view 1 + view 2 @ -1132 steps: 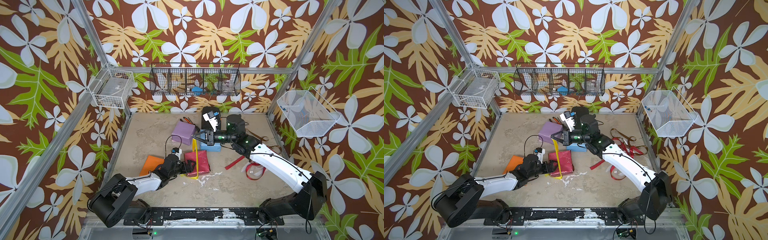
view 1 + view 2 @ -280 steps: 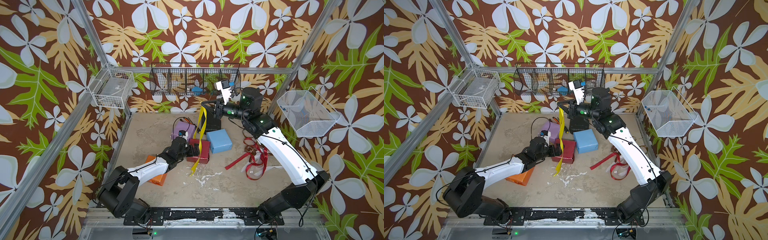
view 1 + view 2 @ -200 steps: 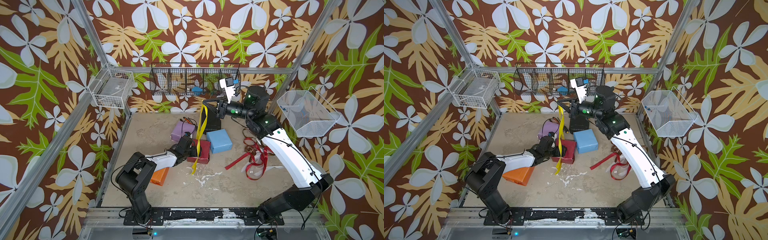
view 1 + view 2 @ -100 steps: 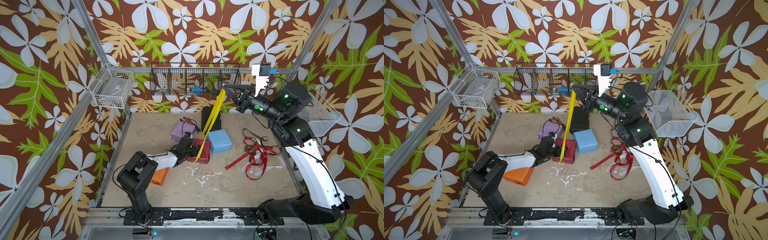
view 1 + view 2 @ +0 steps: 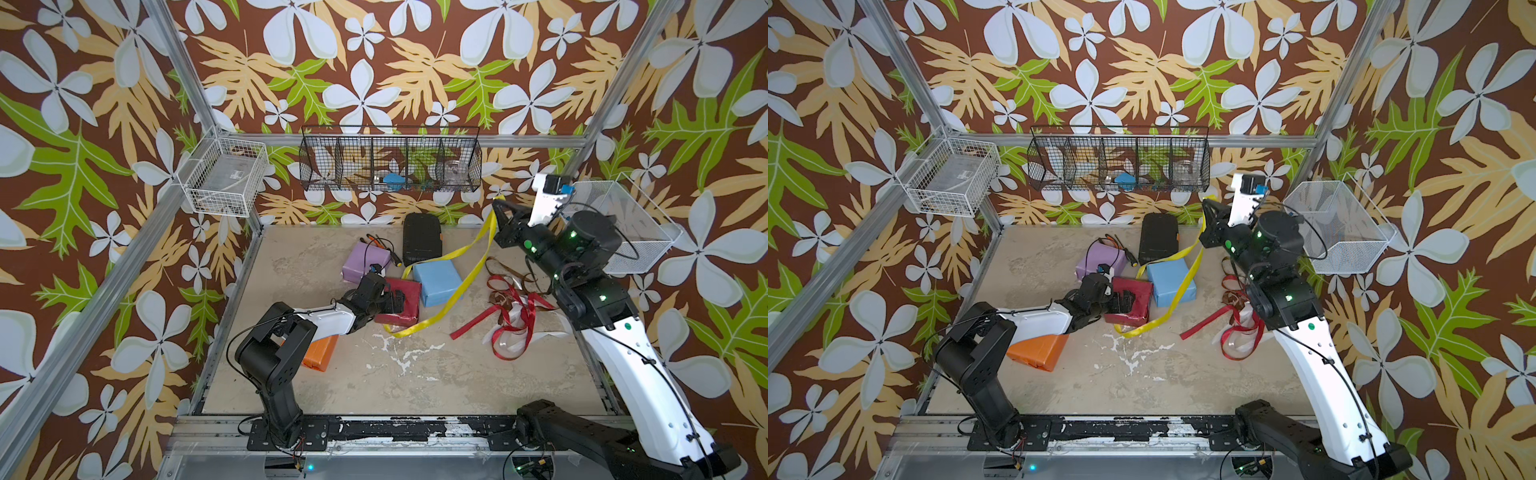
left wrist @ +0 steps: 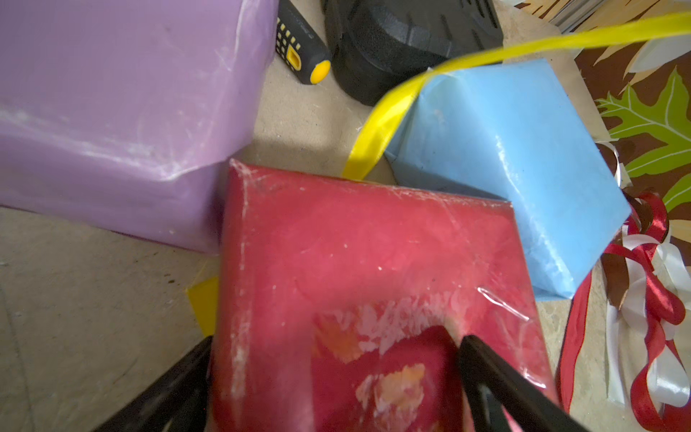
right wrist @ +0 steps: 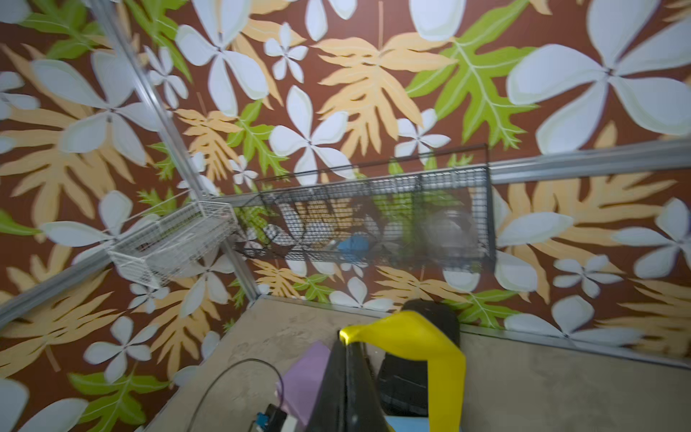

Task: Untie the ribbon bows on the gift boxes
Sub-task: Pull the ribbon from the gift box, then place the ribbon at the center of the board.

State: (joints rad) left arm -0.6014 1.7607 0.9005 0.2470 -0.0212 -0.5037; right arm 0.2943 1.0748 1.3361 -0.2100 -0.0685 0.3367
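In a top view, your right gripper (image 5: 498, 206), up high, pinches the yellow ribbon (image 5: 470, 272), draped over the light blue box (image 5: 434, 277). Left wrist: your left gripper (image 6: 335, 342) stands spread over the dark red box (image 6: 374, 243). Right wrist: jaws pressed together on the yellow ribbon (image 7: 430, 344).

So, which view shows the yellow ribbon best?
A top view: the ribbon shows nearly whole, from the shut right gripper past the blue box to the floor by the red box. The left wrist view shows only a middle stretch; the right wrist view only the pinched end.
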